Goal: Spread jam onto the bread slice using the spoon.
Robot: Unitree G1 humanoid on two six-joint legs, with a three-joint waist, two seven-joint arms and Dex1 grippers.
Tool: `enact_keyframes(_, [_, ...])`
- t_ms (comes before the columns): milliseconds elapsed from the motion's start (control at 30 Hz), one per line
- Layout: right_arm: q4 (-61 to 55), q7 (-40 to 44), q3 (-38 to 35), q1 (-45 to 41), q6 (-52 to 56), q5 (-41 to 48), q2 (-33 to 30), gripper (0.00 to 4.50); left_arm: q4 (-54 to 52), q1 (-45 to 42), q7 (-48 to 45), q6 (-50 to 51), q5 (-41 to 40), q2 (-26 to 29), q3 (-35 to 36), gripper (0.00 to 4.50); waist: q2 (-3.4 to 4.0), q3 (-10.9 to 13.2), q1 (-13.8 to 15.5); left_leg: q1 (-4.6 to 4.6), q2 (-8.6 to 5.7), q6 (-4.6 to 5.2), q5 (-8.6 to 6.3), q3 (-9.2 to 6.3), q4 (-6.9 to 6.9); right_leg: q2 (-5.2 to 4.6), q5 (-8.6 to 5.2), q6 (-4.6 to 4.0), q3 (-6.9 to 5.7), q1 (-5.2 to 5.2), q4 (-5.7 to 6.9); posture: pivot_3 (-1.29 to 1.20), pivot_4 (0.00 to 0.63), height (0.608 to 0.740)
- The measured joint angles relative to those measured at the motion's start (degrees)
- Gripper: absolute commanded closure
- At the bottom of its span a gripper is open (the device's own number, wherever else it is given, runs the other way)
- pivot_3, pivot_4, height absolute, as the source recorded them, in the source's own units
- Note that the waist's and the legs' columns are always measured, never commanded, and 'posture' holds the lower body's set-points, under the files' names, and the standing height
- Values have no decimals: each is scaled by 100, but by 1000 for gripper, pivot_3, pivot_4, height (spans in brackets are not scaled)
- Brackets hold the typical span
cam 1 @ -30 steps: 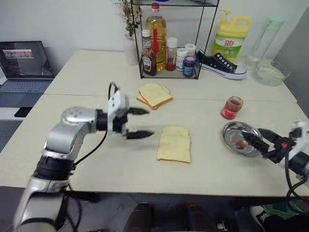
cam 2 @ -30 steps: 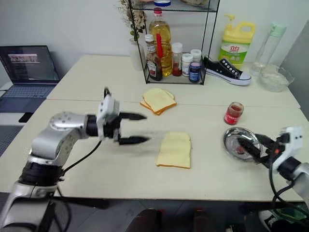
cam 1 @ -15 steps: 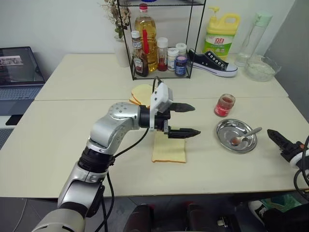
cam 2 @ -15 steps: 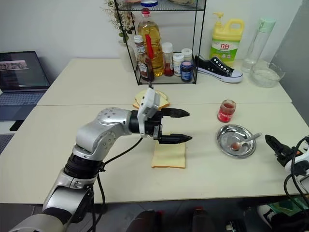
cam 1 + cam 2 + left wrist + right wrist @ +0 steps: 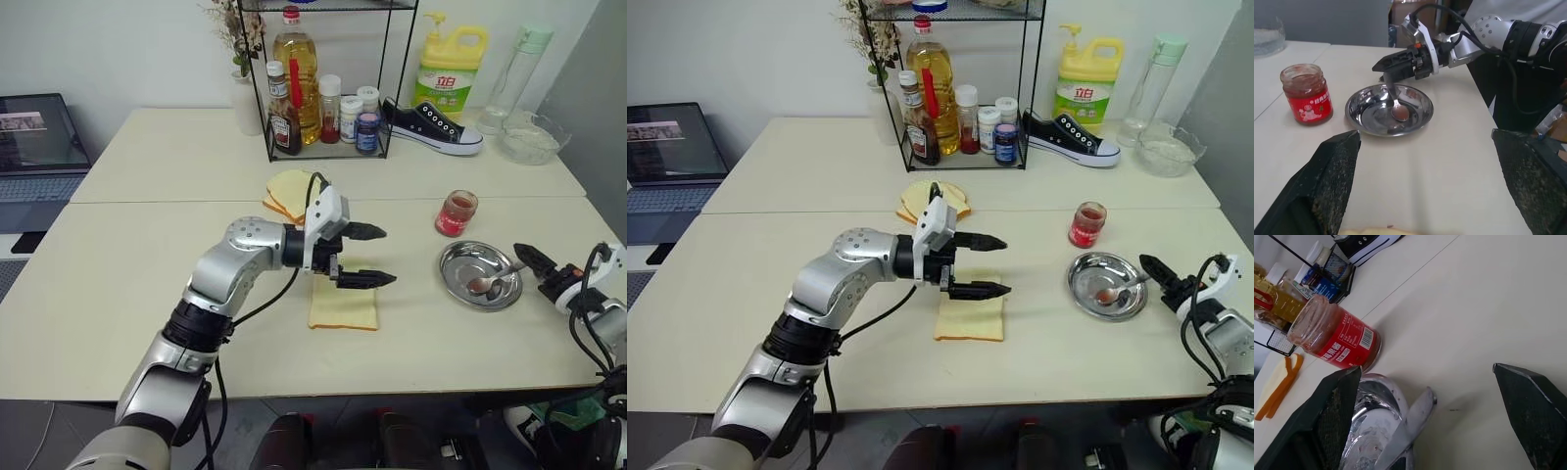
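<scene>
Left end effector hangs released over the bread near the tabletop's middle, as if to steady it. Toward the right edge, the spoon lies in the plate, handle jutting at the right end effector, spread empty just beside it: pickup looks next, calling for a pinch on that slim handle. The jam stands just behind; the rack and shoe sit along the far edge, blocking nothing.

The left gripper is held with fingers spread above the bread slice — no contact is seen. The spoon is rested in the steel plate — the right gripper is positioned just beside its handle, fingers apart.
</scene>
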Motion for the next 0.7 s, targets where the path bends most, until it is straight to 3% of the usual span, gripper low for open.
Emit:
enact_keyframes(233, [0, 188, 2, 12, 134, 7, 7, 0, -465, 538, 108, 301, -112, 334, 144, 14, 0, 0, -19, 0, 0, 0, 0, -2, 2, -1, 0, 0, -1, 3, 0, 0, 150, 740])
enact_keyframes(333, [-65, 230, 48, 20, 215, 8, 35, 451, -532, 543, 169, 324, -145, 349, 152, 0, 0, 0, -19, 1, 0, 0, 0, -2, 2, -1, 0, 0, -1, 3, 0, 0, 150, 740])
enact_keyframes(700, [-141, 216, -19, 34, 317, 95, 141, 4140, -532, 543, 290, 364, -148, 369, 153, 0, 0, 0, -18, 0, 0, 0, 0, -2, 2, -1, 0, 0, -1, 4, -1, 0, 150, 740])
